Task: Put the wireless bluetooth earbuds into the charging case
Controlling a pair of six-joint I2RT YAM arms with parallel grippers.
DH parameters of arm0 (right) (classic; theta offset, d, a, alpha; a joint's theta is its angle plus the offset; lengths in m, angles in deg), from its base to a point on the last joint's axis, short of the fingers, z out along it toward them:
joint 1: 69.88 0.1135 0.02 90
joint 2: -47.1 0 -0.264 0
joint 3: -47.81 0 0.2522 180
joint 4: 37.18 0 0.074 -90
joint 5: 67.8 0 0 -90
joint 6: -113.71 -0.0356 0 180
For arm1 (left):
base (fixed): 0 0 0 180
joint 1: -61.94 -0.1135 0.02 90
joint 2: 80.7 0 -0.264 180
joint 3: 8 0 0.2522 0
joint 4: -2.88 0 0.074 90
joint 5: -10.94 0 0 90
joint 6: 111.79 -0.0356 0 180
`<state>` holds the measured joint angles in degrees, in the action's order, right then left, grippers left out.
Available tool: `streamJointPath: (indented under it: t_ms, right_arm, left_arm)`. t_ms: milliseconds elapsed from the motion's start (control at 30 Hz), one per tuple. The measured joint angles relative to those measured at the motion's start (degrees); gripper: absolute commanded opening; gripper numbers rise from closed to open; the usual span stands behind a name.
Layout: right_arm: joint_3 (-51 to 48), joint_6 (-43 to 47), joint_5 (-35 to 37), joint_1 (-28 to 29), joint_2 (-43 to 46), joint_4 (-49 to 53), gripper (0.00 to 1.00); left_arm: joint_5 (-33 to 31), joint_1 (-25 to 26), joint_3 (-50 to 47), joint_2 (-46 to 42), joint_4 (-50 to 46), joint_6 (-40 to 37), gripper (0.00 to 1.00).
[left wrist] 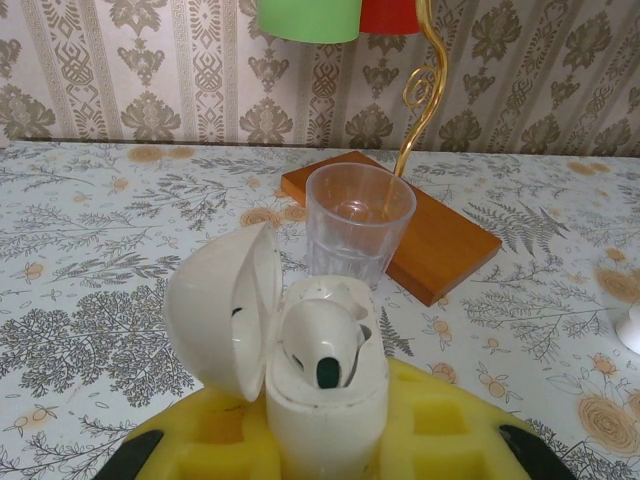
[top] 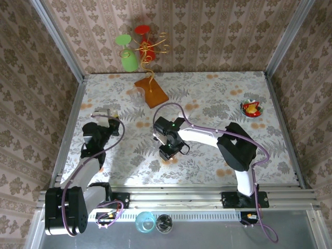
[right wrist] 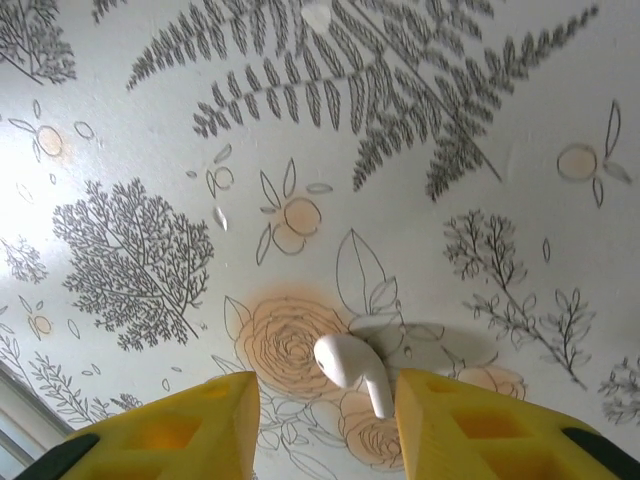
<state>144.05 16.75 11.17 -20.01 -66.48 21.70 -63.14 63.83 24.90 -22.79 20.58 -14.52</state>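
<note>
My left gripper (left wrist: pixel 325 445) is shut on the white charging case (left wrist: pixel 325 405), which stands upright between its yellow pads. The case lid (left wrist: pixel 225 310) is swung open to the left, and one white earbud (left wrist: pixel 320 345) sits in the case. In the top view the left gripper (top: pixel 106 122) is at the left of the table. Near the table's middle, my right gripper (top: pixel 168 150) points down. A second earbud (right wrist: pixel 352 368) lies on the flowered tablecloth between its yellow fingers (right wrist: pixel 190 425). The jaws stand apart, and the earbud's stem is close to the right-hand finger.
A clear plastic cup (left wrist: pixel 358 225) stands just beyond the case, in front of a wooden board (left wrist: pixel 445 235) carrying a gold wire stand with green and red cups. A small red bowl (top: pixel 251 109) sits at the back right. Patterned walls enclose the table.
</note>
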Motion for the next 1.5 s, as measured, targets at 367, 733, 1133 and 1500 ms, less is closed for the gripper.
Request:
streamJointPath:
  t_ms: [367, 733, 1133, 1500]
  right_arm:
    - [2.51, 4.28, -0.17, -0.13, -4.81, 2.91, 0.33]
    - [2.51, 4.87, -0.44, -0.15, -5.05, 3.32, 0.22]
    - [-6.1, 1.36, 0.31, -2.32, 1.11, -5.25, 0.2]
    - [-24.9, -6.34, 3.23, -8.98, 22.69, -32.54, 0.2]
  left_arm:
    - [0.28, 0.0, -0.31, 0.0, 0.11, -0.83, 0.0]
    - [0.39, 0.0, -0.61, 0.0, 0.37, -0.92, 0.0]
    - [1.16, 1.62, -0.76, 0.57, 1.16, -1.11, 0.0]
    - [8.7, 10.91, 2.36, 5.88, -1.07, -7.1, 0.0]
